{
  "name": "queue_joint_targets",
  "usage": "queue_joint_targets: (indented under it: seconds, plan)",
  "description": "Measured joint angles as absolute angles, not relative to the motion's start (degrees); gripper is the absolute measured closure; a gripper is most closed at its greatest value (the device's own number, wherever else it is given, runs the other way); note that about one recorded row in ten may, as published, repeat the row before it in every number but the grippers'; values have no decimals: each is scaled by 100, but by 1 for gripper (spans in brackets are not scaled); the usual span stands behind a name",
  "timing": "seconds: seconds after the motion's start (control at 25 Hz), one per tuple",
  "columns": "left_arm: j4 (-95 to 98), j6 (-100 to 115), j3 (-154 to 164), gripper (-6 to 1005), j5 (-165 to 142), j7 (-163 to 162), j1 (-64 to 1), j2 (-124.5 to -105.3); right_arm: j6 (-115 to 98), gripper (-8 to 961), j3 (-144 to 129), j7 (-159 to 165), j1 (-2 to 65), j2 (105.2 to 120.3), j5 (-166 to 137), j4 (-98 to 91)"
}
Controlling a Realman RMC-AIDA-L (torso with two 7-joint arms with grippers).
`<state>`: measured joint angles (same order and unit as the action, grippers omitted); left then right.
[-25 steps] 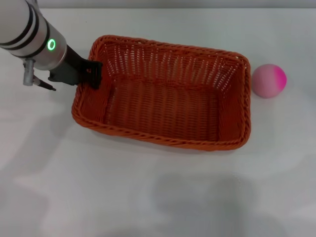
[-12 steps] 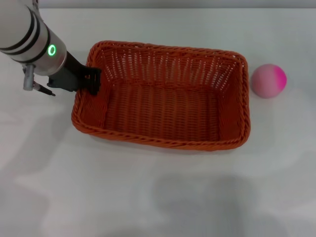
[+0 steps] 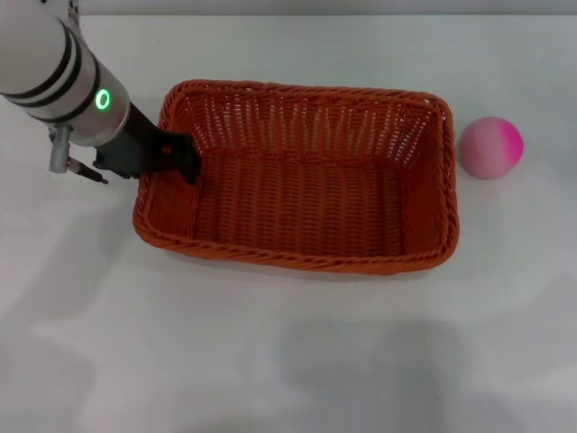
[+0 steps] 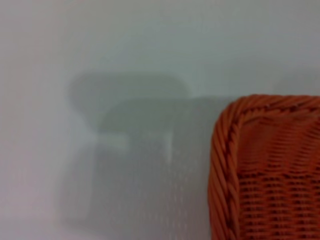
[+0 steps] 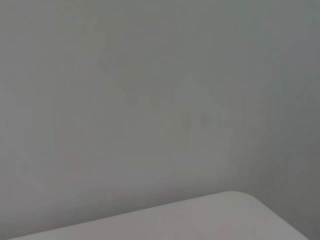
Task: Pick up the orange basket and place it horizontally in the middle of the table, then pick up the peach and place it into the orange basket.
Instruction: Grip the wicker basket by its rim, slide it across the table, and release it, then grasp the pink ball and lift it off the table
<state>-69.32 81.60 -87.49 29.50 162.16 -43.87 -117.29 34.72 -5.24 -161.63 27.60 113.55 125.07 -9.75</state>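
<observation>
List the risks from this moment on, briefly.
The left gripper sits at the short left wall of the orange basket, opening, having let go of that end; lifting there may skew the basket out of horizontal. The peach lies on the table just off the basket's right end; any shove rightward could knock it rolling.

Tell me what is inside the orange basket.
The orange basket holds no objects; the left claw reaches over its left rim. The peach sits outside on the table. The table beneath the basket is bare.
</observation>
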Motion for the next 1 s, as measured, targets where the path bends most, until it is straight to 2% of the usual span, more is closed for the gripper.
queue_joint_targets:
  seconds: [0.32,0.52,1.0]
  plan:
    - [-7254,8571,-8889,451,2873,16210,-4374,-11742,3472,100,-565,-16156,2764,11351,12496,-975]
    - [-7536,8831,-9057,250,2672,16208,-4313,-11732,3472,100,-571,-16147,2778,11343,12466,-975]
    - [-8446,9347,-9420,246,2076,16207,-3999,-11658,3472,101,-577,-16093,2833,11330,12456,-975]
